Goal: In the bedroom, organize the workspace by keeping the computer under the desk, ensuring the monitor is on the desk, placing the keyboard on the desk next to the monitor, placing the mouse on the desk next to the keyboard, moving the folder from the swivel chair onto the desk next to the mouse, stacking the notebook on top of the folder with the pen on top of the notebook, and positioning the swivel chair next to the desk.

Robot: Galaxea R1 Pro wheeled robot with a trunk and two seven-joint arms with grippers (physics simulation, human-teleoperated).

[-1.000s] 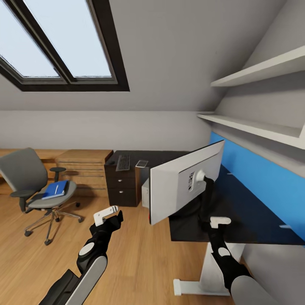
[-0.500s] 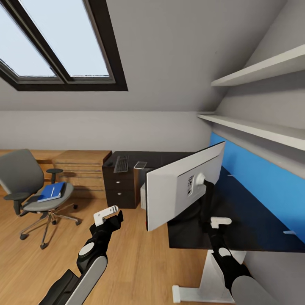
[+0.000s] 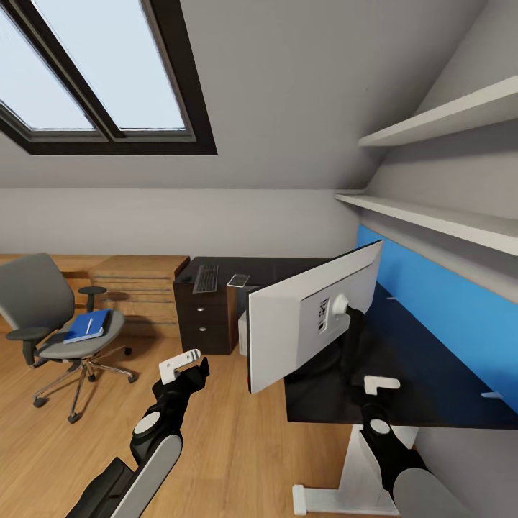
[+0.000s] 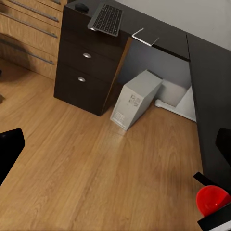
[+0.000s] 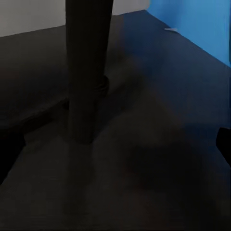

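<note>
Desk (image 3: 432, 374): monitor (image 3: 302, 324); underneath, computer (image 4: 136, 98).

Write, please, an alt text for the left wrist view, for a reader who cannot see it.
A light grey computer tower stands tilted on the wooden floor under a black desk, beside dark drawers with round silver knobs. On the desk lie a black keyboard, a small black mouse and a thin grey notebook.
</note>
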